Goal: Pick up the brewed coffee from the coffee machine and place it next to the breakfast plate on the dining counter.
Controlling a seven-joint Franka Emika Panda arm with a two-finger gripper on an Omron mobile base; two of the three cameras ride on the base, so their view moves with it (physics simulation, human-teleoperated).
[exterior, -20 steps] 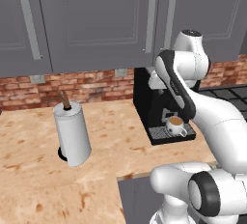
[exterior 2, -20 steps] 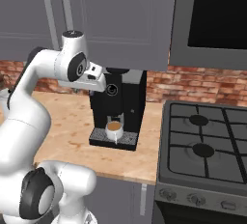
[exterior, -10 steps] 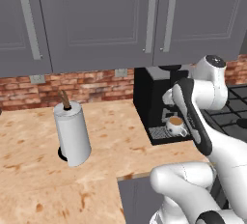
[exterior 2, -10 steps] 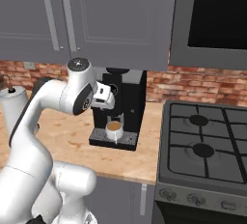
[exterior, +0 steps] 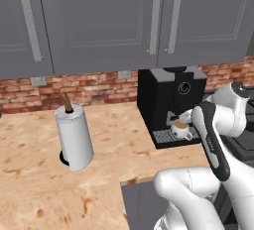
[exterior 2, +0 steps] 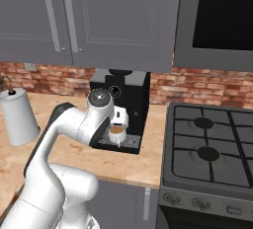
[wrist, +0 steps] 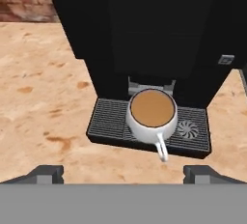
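Lowered since the earlier frame, the gripper [wrist: 123, 172] now faces the coffee machine [wrist: 144, 39], fingers spread wide and holding nothing. Directly ahead between the fingertips, the white mug of coffee [wrist: 151, 116] sits on the drip tray [wrist: 108, 121], handle toward the hand.

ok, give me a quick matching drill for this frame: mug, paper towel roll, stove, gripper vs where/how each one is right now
Things:
1. mug
2. paper towel roll
3. stove
4. gripper

Places or states:
a. open, short of the drip tray, facing the mug
b. right of the coffee machine, beside the counter
c. on the drip tray under the spout, handle toward the hand
d. upright on the counter, left of the machine

Pairs: 1-c, 2-d, 3-b, 4-a
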